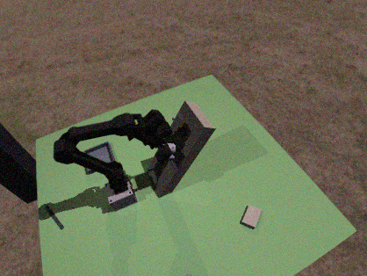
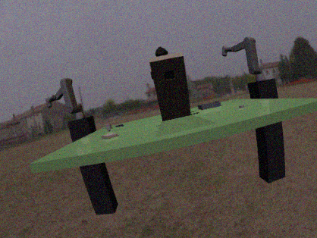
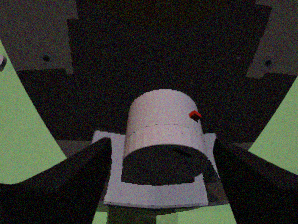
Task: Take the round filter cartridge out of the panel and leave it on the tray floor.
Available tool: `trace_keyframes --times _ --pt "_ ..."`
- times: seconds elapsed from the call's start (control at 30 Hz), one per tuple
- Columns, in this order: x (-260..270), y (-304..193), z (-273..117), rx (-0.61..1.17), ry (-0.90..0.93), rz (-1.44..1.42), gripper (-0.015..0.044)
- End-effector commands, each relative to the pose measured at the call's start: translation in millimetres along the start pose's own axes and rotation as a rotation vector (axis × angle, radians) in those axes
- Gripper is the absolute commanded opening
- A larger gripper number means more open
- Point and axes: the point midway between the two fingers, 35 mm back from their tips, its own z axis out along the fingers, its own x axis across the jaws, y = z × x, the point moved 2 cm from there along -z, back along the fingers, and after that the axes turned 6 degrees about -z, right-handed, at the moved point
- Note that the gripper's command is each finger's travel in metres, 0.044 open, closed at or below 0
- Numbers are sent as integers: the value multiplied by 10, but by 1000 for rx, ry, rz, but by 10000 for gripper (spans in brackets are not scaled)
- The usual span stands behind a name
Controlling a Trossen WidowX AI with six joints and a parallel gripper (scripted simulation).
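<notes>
The cartridge (image 3: 162, 112), a pale cylinder with a small red mark, is out of the panel's round opening. It sits on a white ledge (image 3: 115, 195) low on the front of the dark panel (image 1: 193, 136) (image 2: 172, 91) (image 3: 30, 30). Its shaded end faces the wrist camera; its slots are hard to make out. My gripper (image 3: 163, 145) is open, one finger on each side of the cartridge, with a small gap visible at both sides. In the exterior view the panel hides the gripper and cartridge. The grey tray (image 1: 102, 153) (image 2: 209, 105) lies behind the arm, with no cartridge in it.
The tilted panel stands close in front of the gripper. A pale block (image 1: 252, 216) (image 2: 110, 136) lies on the green table beyond the panel. A thin dark bar (image 1: 54, 217) lies near the table's left edge. Black pillars (image 2: 77, 129) (image 2: 263, 91) with grey arms stand by the table.
</notes>
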Motion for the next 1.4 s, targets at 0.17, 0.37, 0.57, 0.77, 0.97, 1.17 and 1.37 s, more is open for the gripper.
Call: trace_keyframes --times 0.17,0.37,0.57,0.77,0.97,1.17,1.37 --pt "0 1 -4 -1 0 0 219" --pt "0 1 -4 -1 0 0 159" --pt "-10 82 -41 -1 -1 0 2" --pt "-27 223 -110 -1 -1 0 0" --pt "-36 271 -359 0 -1 0 0" --pt "-39 294 -648 2 -1 0 0" --pt "-32 285 -942 3 -1 0 0"
